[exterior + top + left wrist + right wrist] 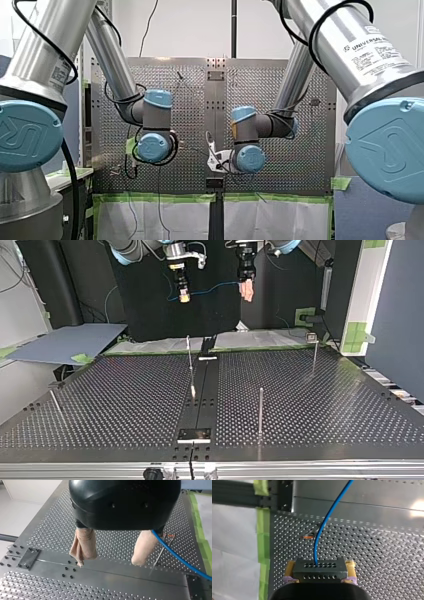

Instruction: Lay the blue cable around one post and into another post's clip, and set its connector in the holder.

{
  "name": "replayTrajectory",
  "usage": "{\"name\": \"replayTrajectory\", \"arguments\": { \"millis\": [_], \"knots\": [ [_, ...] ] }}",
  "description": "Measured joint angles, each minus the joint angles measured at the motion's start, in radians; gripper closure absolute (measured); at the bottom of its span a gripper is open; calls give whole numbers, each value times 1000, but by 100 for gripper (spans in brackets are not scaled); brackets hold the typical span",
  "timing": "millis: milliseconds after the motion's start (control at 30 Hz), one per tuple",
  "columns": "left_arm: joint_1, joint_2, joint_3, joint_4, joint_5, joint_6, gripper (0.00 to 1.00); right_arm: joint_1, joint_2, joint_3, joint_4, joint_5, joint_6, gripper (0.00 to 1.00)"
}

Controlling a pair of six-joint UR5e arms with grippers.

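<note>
Right end effector [320, 568] | clamps connector [320, 574] | blue cable [329, 517] runs ahead

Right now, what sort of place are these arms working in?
Most likely a robotics lab test cell: a perforated metal table with thin upright posts, green tape along its edge, and two Universal Robots arms, my right gripper holding the connector of the blue cable.

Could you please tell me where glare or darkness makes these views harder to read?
Right wrist view: a bright glare patch on the table beyond the blue cable; the connector in my right claw is evenly lit. Top view: dark backdrop, cable readable. Left wrist view: mild sheen only.
</note>
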Motion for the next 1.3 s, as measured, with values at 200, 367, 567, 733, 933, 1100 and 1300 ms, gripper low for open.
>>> {"name": "replayTrajectory", "arguments": {
  "millis": [200, 367, 567, 733, 933, 1100, 1300],
  "knots": [
    [16, 61, 44, -62, 13, 4, 0, -12, -59, -18, 4, -7, 25, 100],
    [29, 81, 88, -110, 29, -3, 0, -15, -102, -44, 13, -9, 13, 100],
    [50, 84, 114, -159, 35, -22, 0, -18, -152, -90, 50, -10, 4, 100],
    [73, 84, 136, -197, 34, -47, 0, -21, -195, -133, 93, -10, -3, 100],
    [97, 85, 164, -254, 38, -66, 0, -17, -250, -188, 148, -29, -7, 100],
    [120, 93, 197, -294, 35, -97, 0, -16, -271, -233, 192, -39, -22, 100],
    [165, 128, 239, -342, 73, -141, 0, -20, -275, -279, 239, -40, -33, 100]
  ]
}}
